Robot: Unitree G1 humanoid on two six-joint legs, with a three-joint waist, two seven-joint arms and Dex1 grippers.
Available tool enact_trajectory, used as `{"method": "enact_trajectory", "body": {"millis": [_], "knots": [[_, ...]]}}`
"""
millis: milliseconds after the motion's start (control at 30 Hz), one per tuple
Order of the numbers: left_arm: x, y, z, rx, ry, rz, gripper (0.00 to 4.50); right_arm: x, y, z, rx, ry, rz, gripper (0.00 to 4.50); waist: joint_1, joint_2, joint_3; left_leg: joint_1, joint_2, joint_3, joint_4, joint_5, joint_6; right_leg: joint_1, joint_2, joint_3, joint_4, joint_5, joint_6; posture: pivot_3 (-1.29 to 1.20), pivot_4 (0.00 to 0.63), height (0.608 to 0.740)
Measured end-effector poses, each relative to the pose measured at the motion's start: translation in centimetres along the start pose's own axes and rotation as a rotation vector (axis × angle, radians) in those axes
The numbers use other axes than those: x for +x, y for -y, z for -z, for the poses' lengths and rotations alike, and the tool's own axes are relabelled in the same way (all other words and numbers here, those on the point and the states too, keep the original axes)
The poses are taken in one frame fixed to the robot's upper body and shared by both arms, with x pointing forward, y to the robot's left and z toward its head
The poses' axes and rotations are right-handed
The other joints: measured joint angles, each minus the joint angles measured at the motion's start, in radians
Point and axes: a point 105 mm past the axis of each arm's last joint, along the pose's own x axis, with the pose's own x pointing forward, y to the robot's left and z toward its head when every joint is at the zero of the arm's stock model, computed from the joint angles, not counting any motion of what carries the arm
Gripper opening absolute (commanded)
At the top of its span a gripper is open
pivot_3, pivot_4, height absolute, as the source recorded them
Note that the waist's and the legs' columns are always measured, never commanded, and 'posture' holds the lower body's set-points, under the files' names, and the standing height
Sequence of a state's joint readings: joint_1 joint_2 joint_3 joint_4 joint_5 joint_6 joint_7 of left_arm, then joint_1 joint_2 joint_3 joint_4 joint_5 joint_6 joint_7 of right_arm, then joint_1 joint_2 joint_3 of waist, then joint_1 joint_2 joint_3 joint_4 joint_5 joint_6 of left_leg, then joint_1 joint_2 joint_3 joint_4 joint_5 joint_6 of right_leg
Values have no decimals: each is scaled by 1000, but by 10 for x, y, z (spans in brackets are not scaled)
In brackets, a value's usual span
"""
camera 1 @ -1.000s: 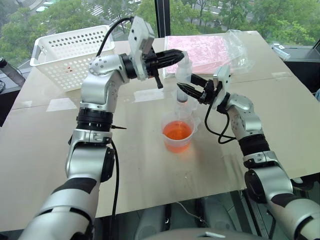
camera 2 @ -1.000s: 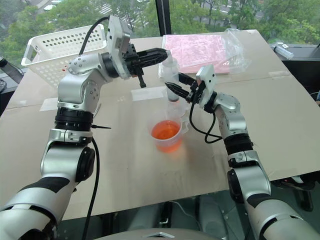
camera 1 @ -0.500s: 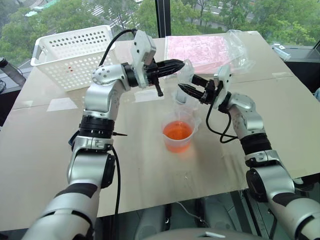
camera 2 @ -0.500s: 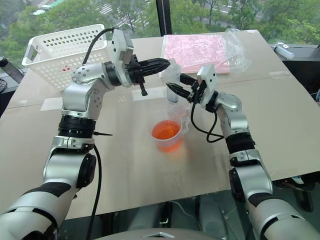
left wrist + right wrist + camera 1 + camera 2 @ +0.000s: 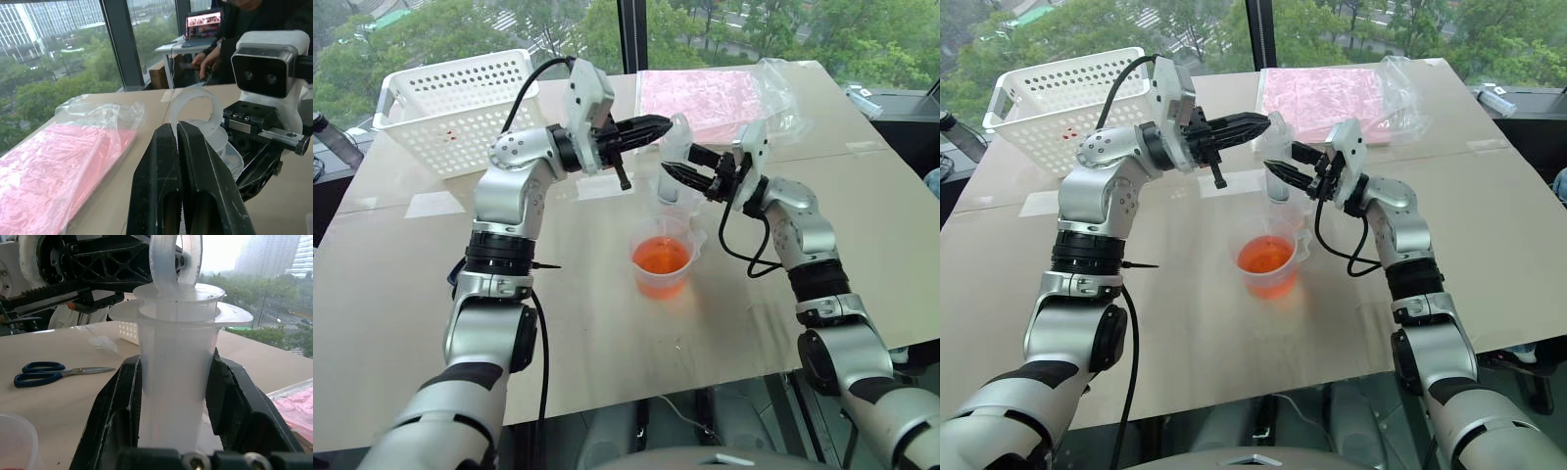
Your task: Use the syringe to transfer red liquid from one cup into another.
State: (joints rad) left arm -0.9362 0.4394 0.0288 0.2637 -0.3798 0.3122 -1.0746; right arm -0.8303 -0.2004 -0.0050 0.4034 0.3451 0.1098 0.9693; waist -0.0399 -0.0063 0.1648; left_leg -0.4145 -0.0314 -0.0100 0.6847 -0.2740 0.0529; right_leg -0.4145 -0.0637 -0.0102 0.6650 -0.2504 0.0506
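The syringe (image 5: pixel 676 149) stands upright over the cups. My right gripper (image 5: pixel 678 174) is shut on its clear barrel (image 5: pixel 176 387), with a black finger (image 5: pixel 120 406) on each side. My left gripper (image 5: pixel 658 123) comes in from the left and is shut on the plunger's ring (image 5: pixel 194 104). The plunger's flange sits just above the barrel's flange. The larger cup (image 5: pixel 662 279) stands below, toward me, with red liquid (image 5: pixel 661 257) in it. A smaller clear cup (image 5: pixel 668 194) seems to stand right behind it under the syringe, partly hidden.
A white perforated basket (image 5: pixel 460 103) stands at the back left. A clear bag of pink sheets (image 5: pixel 705 93) lies at the back. Blue-handled scissors (image 5: pixel 58 371) lie on the table. A person's hand (image 5: pixel 208 58) shows at a desk beyond the table.
My left gripper and the plunger ring sit a little lower, closer to the barrel's flange. The right gripper and the cups have hardly moved.
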Motion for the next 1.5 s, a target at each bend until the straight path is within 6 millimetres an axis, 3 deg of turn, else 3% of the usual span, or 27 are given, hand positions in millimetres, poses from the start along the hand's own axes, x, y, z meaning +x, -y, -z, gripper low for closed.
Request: {"method": "enact_trajectory", "body": {"millis": [167, 300, 400, 500, 767, 900, 1033, 1133, 1233, 1367, 1500], "knots": [[-3, -2, -11, -109, 44, -35, 0, 1, 1, -13, -14, 36, 19, 1437, 0, 0, 0, 0, 0, 0, 0, 0, 0, 0, 0, 0, 0, 0, 0, 0, 150, 740], [-21, -13, -21, -254, 120, -127, 1134, -9, 11, -25, -8, 54, 71, 1433, -1, 0, 0, 0, 0, -1, 0, 0, 0, 0, -2, 1, 0, 0, 0, 0, 150, 740], [-29, -11, -33, -281, 158, -150, 2476, -8, 8, -27, 4, 53, 59, 1421, -1, 0, 0, 0, 0, -1, 0, 0, 0, 0, -3, 2, 0, 0, 0, 0, 150, 740], [-39, -3, -30, -327, 134, -157, 3797, -8, 7, -27, 16, 42, 50, 1421, -2, 0, 0, 0, 0, 0, 0, 0, 0, 0, -3, 2, 1, 0, 0, 0, 150, 740], [-93, 44, -26, -409, 22, -71, 3835, -8, 12, -26, 13, -30, 86, 1418, -1, 0, 0, 0, 1, 0, -1, 0, 0, -1, -4, 3, 0, 0, 0, 0, 150, 740], [-128, 71, -7, -444, -122, -94, 3835, -9, 14, -27, 14, -54, 101, 1409, -2, 0, 0, 1, 0, 0, -1, 0, 0, -1, -4, 4, 0, 0, 0, 0, 150, 740], [-139, 83, -3, -427, -173, -98, 3835, -7, 15, -26, 55, -66, 113, 1406, 10, 1, 0, 1, 0, -1, -1, 0, 0, 0, -5, 2, 0, 0, -1, 0, 150, 740], [-140, 84, -2, -409, -160, -108, 3835, -2, 19, -44, 116, -49, 122, 1405, 14, 1, 1, 0, 0, -1, -1, 0, 0, 0, -6, 2, 0, 0, -1, 0, 150, 740], [-137, 84, -1, -393, -134, -127, 3835, -4, 28, -88, 136, -10, 149, 1404, 21, 1, 1, 0, 0, -1, -2, 0, 0, 0, -6, 2, -1, 0, -1, 0, 150, 740], [-134, 83, 1, -386, -112, -157, 3835, -19, 39, -127, 203, 21, 202, 1404, 28, 1, 1, -1, 0, -1, -3, 0, 0, -1, -6, 1, -2, 0, -1, 0, 150, 740], [-130, 89, 4, -383, -124, -140, 3835, -49, 35, -144, 302, -94, 229, 1404, 29, 1, 1, -1, 0, -1, -3, -1, 0, 0, -7, 2, -3, 0, -1, 0, 150, 740]]}}
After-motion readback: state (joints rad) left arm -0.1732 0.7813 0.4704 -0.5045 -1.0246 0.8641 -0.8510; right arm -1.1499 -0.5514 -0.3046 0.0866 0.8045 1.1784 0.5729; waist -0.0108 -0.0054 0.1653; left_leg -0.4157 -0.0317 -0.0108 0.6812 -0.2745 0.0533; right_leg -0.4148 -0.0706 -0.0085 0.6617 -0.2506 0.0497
